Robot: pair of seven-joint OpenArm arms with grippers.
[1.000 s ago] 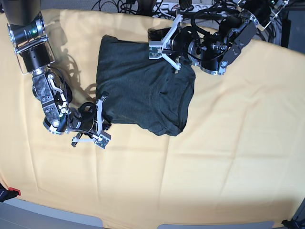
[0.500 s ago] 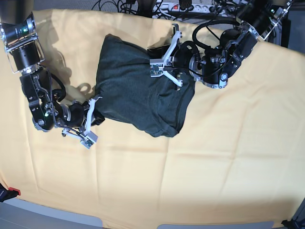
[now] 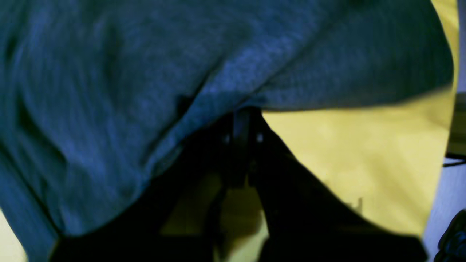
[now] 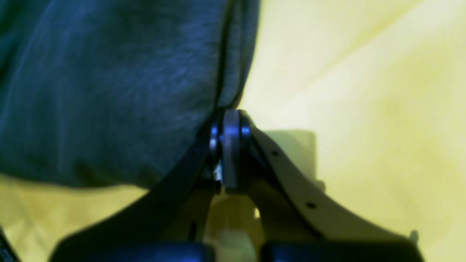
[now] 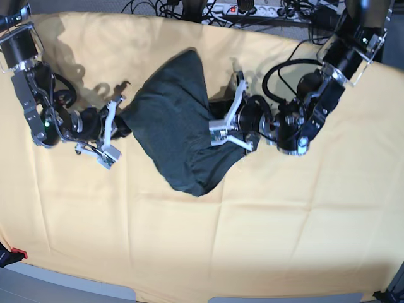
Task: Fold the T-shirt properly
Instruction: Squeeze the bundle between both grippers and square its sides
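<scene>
The T-shirt (image 5: 175, 120) is a dark heathered bundle in the middle of the pale yellow cloth, pulled up into a peak at the back and sagging to a point at the front. My left gripper (image 5: 216, 130), on the base view's right, is shut on the shirt's right edge. In the left wrist view the T-shirt (image 3: 182, 72) fills the top, and the left gripper (image 3: 243, 116) pinches its lower edge. My right gripper (image 5: 118, 124), on the base view's left, is shut on the shirt's left edge. In the right wrist view the right gripper (image 4: 230, 122) clamps a seamed edge of the T-shirt (image 4: 109, 91).
The pale yellow cloth (image 5: 284, 221) covers the whole table. Cables and a power strip (image 5: 240, 9) lie beyond its back edge. A small red piece (image 5: 19, 254) sits at the front left corner. Both arms reach in high from the back corners.
Both arms have swung, the left one toward the front and the right one back and outward. The shirt held between them has turned and bunched into a narrower, raised bundle.
</scene>
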